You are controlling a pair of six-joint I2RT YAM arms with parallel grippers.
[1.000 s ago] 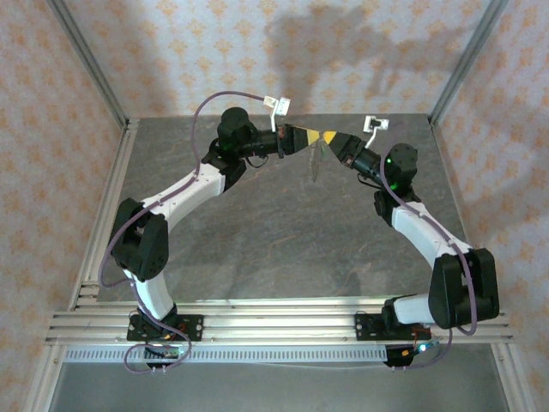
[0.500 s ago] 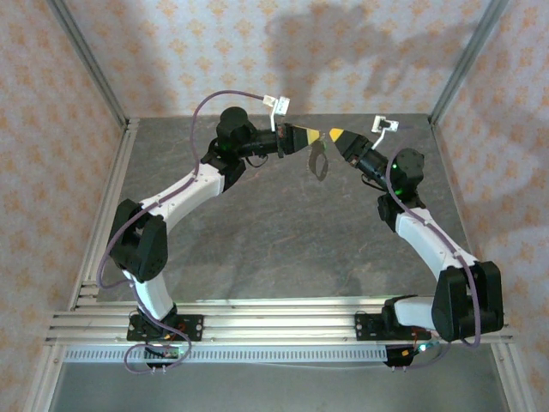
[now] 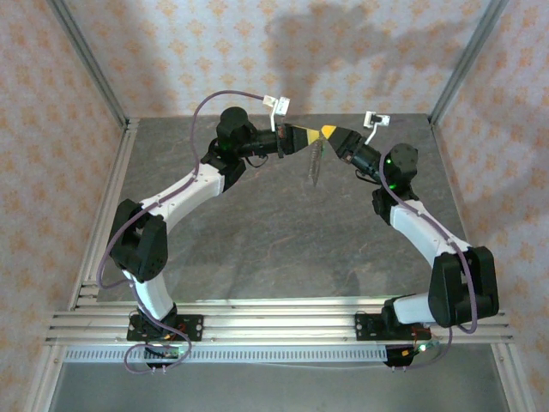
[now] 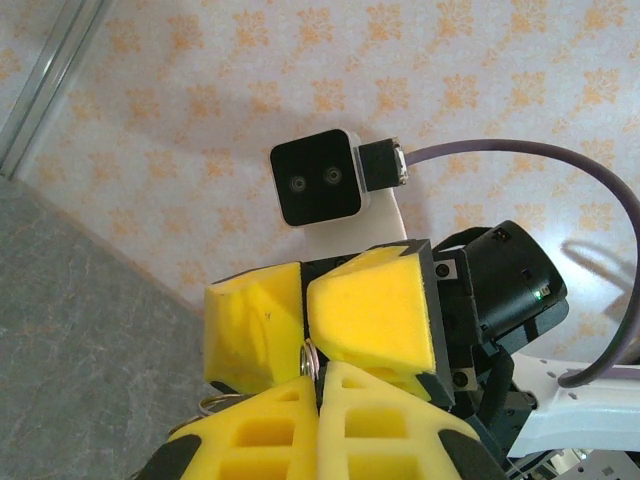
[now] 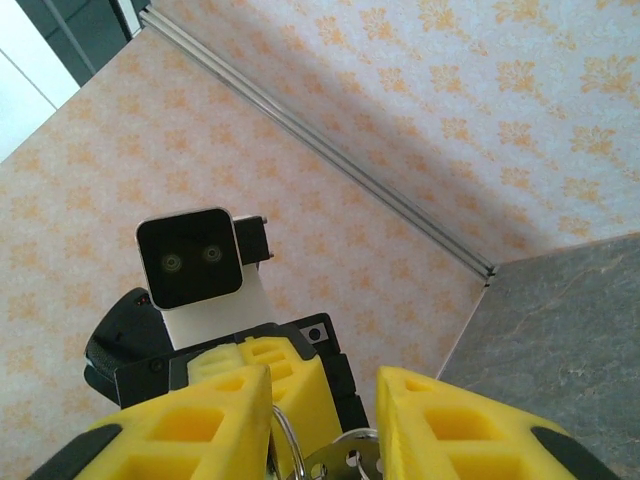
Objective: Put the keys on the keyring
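Observation:
High over the back of the table, my left gripper is shut on the keyring, a thin wire loop pinched edge-on between its yellow fingertips. The keys hang below it as a short grey chain. My right gripper meets the left one tip to tip. In the right wrist view its jaws stand apart, with the keyring against the left finger and a perforated metal piece in the gap. The left gripper's fingers sit just behind the ring.
The grey stone-pattern table lies well below both grippers. Patterned walls and aluminium corner posts close in the back and sides. Each arm's wrist camera sits close to the other arm's fingers.
Half a second ago the right gripper had drawn back to the right and the keys swung out. It has now returned against the left gripper's tip. The left arm stayed still.

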